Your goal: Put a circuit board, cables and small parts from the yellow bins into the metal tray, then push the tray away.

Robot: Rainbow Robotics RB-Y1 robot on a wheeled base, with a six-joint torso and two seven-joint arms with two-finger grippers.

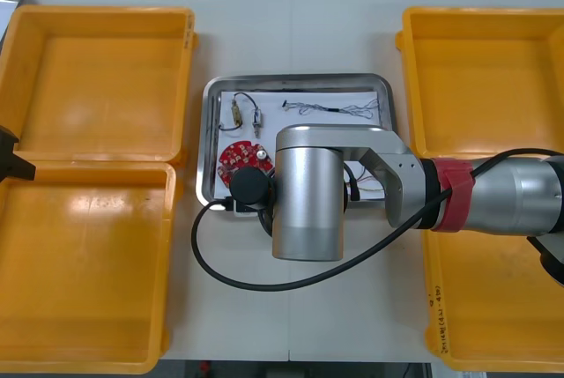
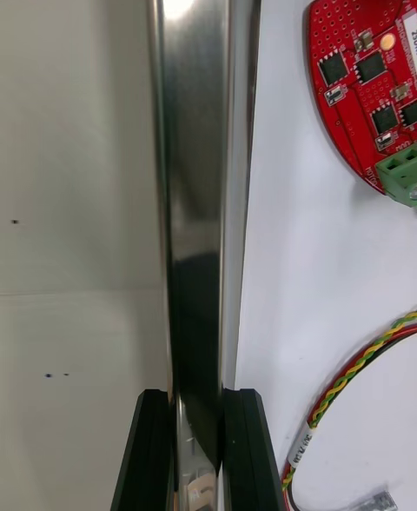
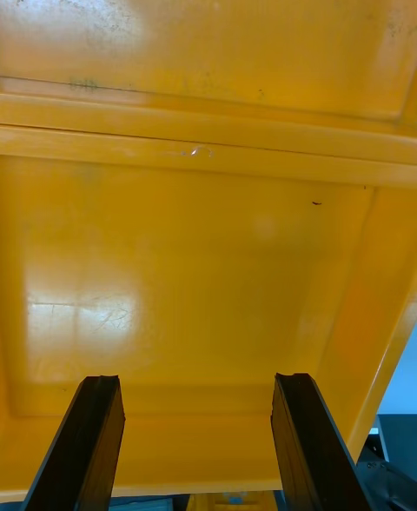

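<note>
The metal tray [image 1: 388,96], white inside, lies in the middle of the table between the yellow bins. In it are a round red circuit board [image 1: 238,159], small metal parts [image 1: 244,114], a thin black cable [image 1: 335,109] and a red and yellow cable [image 1: 363,182]. My right arm [image 1: 304,197] reaches over the tray's near edge and hides its gripper there. In the right wrist view, my right gripper [image 2: 198,454] is shut on the tray's shiny rim [image 2: 195,172], one finger on each side. The circuit board [image 2: 369,76] and red and yellow cable [image 2: 347,389] lie just inside. My left gripper [image 3: 195,441] hangs open over a yellow bin [image 3: 208,259].
Two yellow bins [image 1: 97,78] [image 1: 84,263] stand left of the tray and two more [image 1: 480,78] [image 1: 493,316] to its right. The left arm [image 1: 13,158] is parked at the left edge. The right arm's own black cable [image 1: 229,274] loops over the table before the tray.
</note>
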